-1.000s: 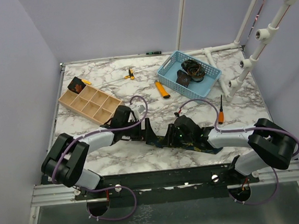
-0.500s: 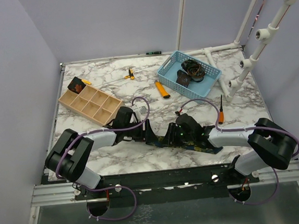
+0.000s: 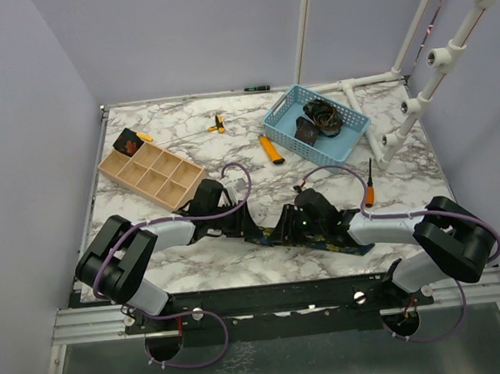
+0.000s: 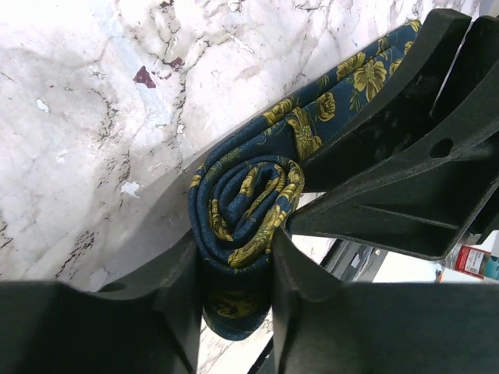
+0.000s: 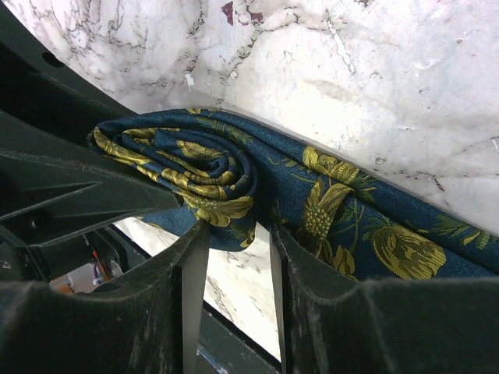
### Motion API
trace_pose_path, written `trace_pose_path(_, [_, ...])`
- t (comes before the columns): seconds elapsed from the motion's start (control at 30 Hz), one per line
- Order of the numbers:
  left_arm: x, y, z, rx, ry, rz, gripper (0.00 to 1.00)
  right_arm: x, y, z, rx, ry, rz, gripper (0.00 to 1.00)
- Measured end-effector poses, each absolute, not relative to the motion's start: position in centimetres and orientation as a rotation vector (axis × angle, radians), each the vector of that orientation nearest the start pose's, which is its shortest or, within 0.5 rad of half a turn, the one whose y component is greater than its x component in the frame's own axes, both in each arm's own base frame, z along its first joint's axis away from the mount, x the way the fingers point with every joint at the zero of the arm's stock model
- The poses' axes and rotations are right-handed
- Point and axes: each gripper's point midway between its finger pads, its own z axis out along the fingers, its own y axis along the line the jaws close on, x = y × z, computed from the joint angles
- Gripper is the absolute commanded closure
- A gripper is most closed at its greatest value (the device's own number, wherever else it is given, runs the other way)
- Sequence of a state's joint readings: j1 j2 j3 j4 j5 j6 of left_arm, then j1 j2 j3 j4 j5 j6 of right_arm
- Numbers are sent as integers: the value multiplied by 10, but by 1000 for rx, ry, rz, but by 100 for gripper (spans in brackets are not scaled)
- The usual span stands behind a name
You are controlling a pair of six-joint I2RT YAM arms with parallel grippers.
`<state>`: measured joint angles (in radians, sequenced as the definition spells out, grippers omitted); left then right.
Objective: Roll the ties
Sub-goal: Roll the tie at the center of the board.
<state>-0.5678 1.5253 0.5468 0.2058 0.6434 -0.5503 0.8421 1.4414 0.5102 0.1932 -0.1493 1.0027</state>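
Observation:
A navy tie [image 4: 249, 195] with yellow floral print lies at the table's near middle, one end wound into a coil, the rest a flat strip [image 5: 374, 226] running under my right arm [image 3: 385, 228]. My left gripper [image 4: 234, 249] is shut on the coil, both fingers pressed against its sides. My right gripper [image 5: 234, 230] faces it from the other side, its tips apart at the coil's edge where the strip leaves. In the top view the two grippers [image 3: 252, 224] [image 3: 277, 228] meet tip to tip. Dark rolled ties [image 3: 321, 117] lie in the blue basket [image 3: 350, 134].
A wooden compartment tray [image 3: 152, 174] stands at the back left, a dark coil with orange marks [image 3: 127, 143] in its corner cell. An orange-handled tool [image 3: 271, 150] and an orange-handled screwdriver [image 3: 369, 190] lie near the basket. White pipe frame [image 3: 417, 94] rises at the right.
My left gripper has closed from wide open onto the coil. The right gripper has not moved.

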Motion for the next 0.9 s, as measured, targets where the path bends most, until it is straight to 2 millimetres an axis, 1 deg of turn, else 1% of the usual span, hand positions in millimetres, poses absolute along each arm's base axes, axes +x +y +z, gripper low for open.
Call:
trace_pose_path(0.1, [198,-273,42,371,2497,-1269,83,183,296,37,114,2562,1015,57])
trace_pose_path(0.23, [198,-273,42,365,2500,-1270,99,183,288,49,88,2532,983,56])
trace_pose_path(0.33, [197,-271,43,352,2512,-1257,100,188,273,62,69,2481,908,57])
trace_pose_path(0.4, [197,-267,44,332,2524,-1226,100,193,258,69,60,2443,821,59])
trace_pose_path(0.5, [201,-260,46,292,2573,-1141,100,199,237,65,60,2430,675,60])
trace_pose_path(0.6, [215,-255,53,262,2620,-1010,100,198,215,51,68,2459,533,61])
trace_pose_path(0.67, [225,-250,59,254,2651,-898,100,195,205,45,77,2467,492,61])
trace_pose_path(0.7, [232,-246,62,244,2665,-815,100,192,200,43,81,2468,481,61])
trace_pose_path(0.77, [240,-241,66,245,2680,-702,100,188,193,40,87,2467,474,62])
trace_pose_path(0.87, [245,-226,68,231,2723,-492,100,181,187,40,100,2460,488,62])
trace_pose_path(0.9, [247,-218,68,226,2737,-394,100,179,185,41,105,2455,496,62])
